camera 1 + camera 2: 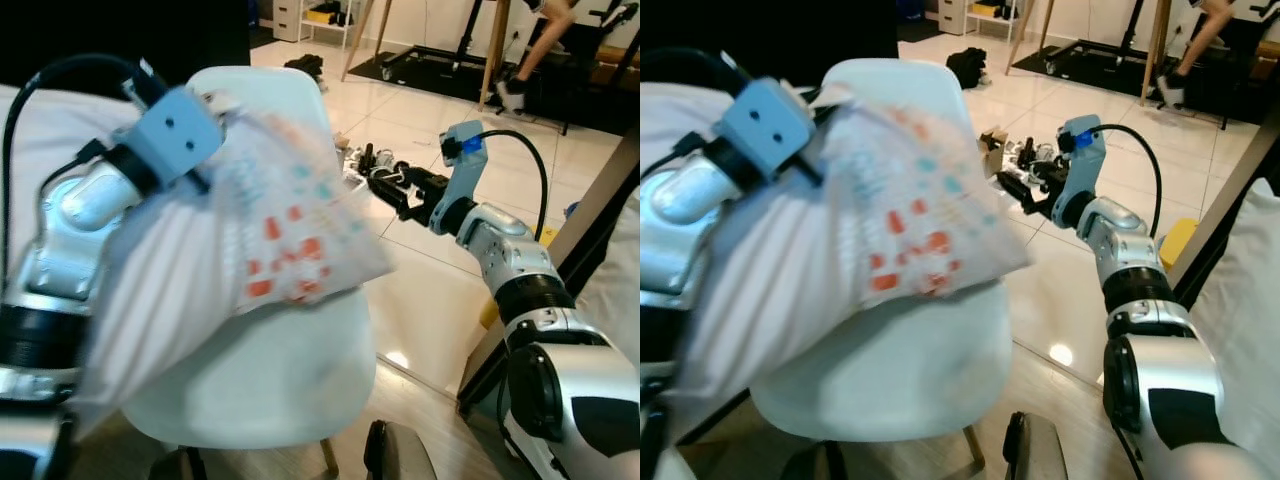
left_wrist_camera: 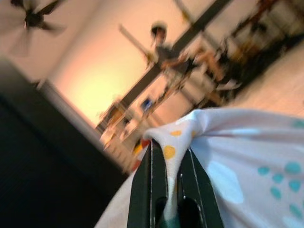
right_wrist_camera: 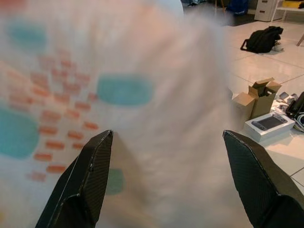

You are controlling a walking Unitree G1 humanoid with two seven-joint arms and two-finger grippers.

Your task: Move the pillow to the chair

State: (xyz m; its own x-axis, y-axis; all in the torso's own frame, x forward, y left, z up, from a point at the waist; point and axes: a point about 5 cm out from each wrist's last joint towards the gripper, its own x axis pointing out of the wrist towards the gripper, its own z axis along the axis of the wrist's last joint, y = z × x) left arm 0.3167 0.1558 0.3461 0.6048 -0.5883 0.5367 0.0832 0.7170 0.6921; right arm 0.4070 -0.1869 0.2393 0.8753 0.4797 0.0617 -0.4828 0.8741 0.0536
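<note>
1. Our left gripper [image 2: 172,190] has its two black fingers pressed together on a pinched corner of the pillow [image 1: 250,240], the fabric squeezed between them.
2. Our right gripper [image 3: 171,180] has its fingers spread wide apart, holding nothing; it points toward the pillow from the right side, just short of the cloth.
3. The pillow is white with orange-red dashes, teal spots and a few yellow dots. It hangs in the air above the seat of the white chair [image 1: 290,390], in front of its backrest.
4. Its long axis slants from the bottom left near our left arm toward a corner pointing right.
</note>
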